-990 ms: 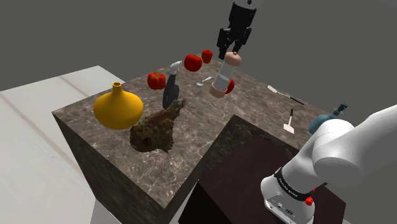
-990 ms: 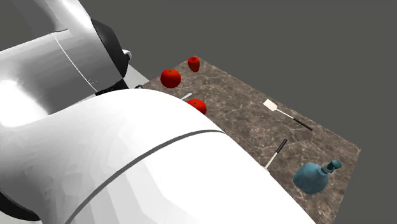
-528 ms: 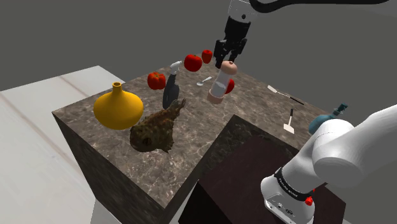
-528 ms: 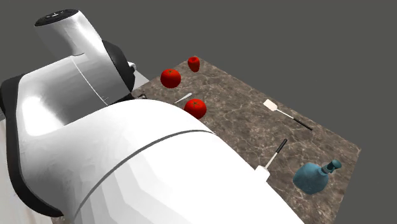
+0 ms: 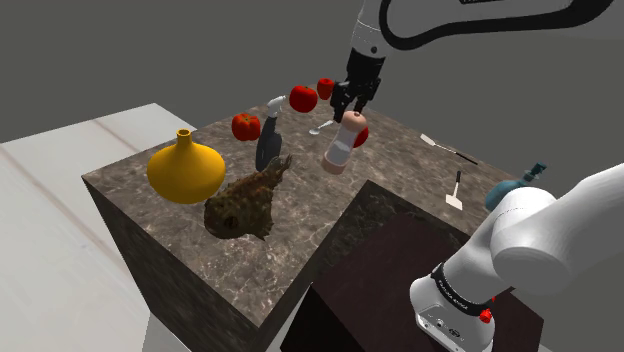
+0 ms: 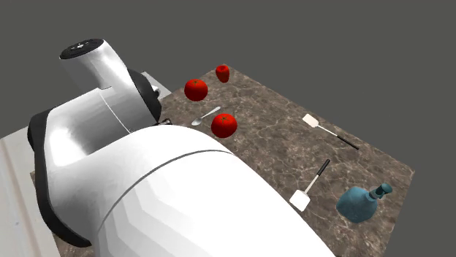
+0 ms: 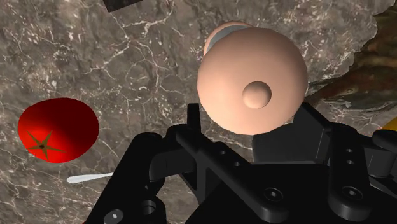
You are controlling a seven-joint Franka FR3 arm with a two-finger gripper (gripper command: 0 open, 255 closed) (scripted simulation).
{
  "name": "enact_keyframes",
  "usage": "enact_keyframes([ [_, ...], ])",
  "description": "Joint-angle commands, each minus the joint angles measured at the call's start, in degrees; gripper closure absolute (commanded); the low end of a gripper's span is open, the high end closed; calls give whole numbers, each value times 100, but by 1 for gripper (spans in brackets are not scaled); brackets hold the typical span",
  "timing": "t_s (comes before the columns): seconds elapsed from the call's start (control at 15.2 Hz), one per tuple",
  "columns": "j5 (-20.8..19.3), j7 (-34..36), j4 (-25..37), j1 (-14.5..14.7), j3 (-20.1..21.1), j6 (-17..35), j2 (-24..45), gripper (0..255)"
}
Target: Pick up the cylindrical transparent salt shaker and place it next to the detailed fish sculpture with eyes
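1. Arm [image 5: 470, 20]: one, white, reaching from the stand [image 5: 380, 290] over the desk [image 5: 300, 235]. It covers most of the second exterior view's left.
2. Desk: one, with a veined stone top.
3. Vase [image 5: 186, 168]: one, yellow, round-bodied, upright at the shoulder view's left.
4. Fish [image 5: 248, 200]: one, brown, lying just beside the vase.
5. Teal bottle [image 5: 512, 190]: one, near the desk's far corner at the shoulder view's right.
6. Spray bottle [image 5: 268, 140]: one, dark with a pale head, behind the fish.
7. Shaker [image 5: 341, 145]: one, with a clear body and a pinkish cap and base. It hangs tilted under the gripper [image 5: 352, 108], beyond the fish's tail, between the spray bottle and the nearest tomato. Whether its base touches the desk cannot be told.
8. Fingers [image 7: 312, 130]: clamped on the shaker's cap, one on each side, as the wrist view shows end-on.
9. Tomatoes: four, red, at [image 5: 246, 126], [image 5: 303, 98], [image 5: 326, 87] and [image 5: 361, 136]. The last is partly behind the shaker.
10. Spatulas: two, white-bladed with dark handles, at [image 5: 447, 150] and [image 5: 455, 190], well apart from the fish.
11. Spoon [image 5: 321, 127]: one, pale, lying among the tomatoes.
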Motion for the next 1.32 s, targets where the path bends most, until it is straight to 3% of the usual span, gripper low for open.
enact_keyframes([
  [0.0,-11,1,-158,-8,-13,174,11,255],
  [0.99,-77,108,-994,-28,-32,1386,391,255],
  [1.25,-81,114,-1024,-29,-33,1441,415,255],
])
